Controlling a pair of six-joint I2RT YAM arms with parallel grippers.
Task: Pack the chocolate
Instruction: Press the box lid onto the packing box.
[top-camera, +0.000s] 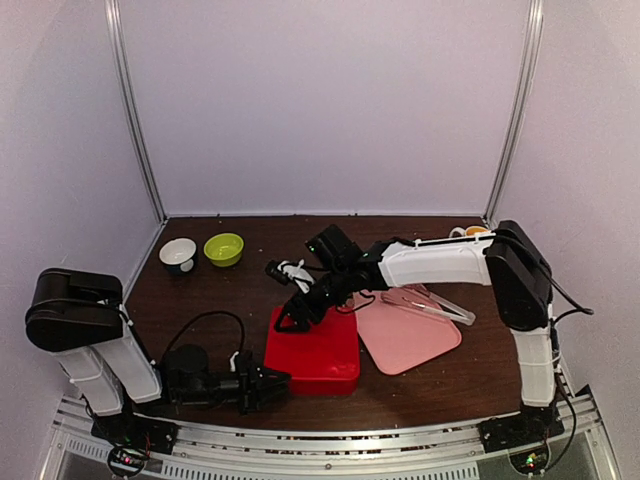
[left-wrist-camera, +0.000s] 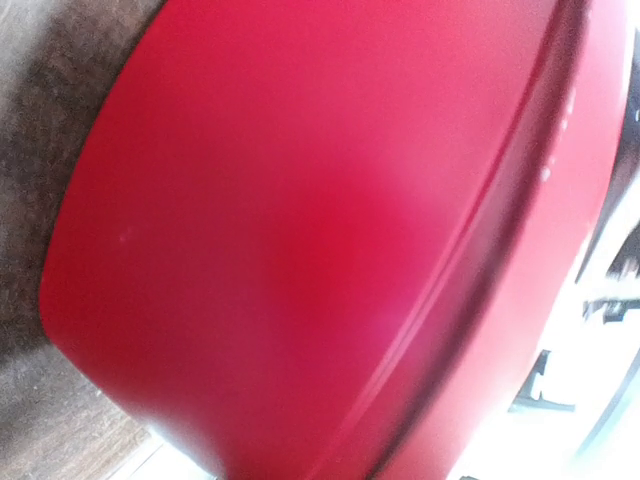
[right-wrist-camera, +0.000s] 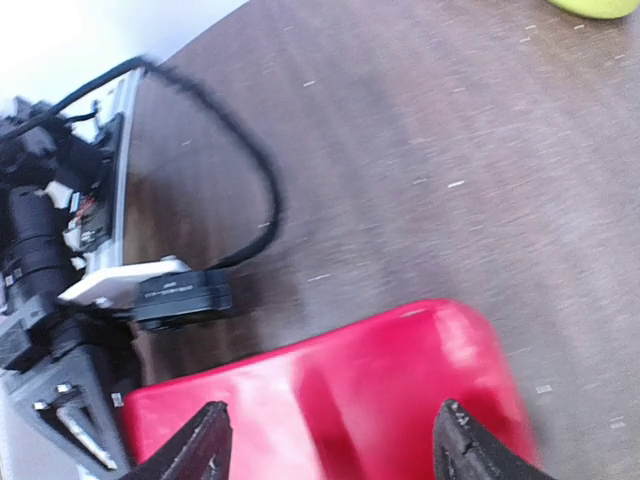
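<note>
No chocolate shows in any view. A shut red box (top-camera: 322, 358) sits at the middle of the table near the front. My right gripper (top-camera: 293, 316) hovers over its far left corner. In the right wrist view this gripper (right-wrist-camera: 330, 450) is open, its dark fingertips (right-wrist-camera: 205, 445) spread wide above the glossy red lid (right-wrist-camera: 400, 390), with nothing between them. My left gripper (top-camera: 268, 385) lies low on the table against the box's near left corner. The left wrist view is filled by the red box (left-wrist-camera: 300, 250), and the left fingers are hidden there.
A white bowl (top-camera: 178, 253) and a green bowl (top-camera: 224, 248) stand at the back left. A pink tray (top-camera: 400, 345) lies right of the red box, with pale metal tongs (top-camera: 432, 304) across it. A black cable (right-wrist-camera: 255, 190) loops over the table by the left arm.
</note>
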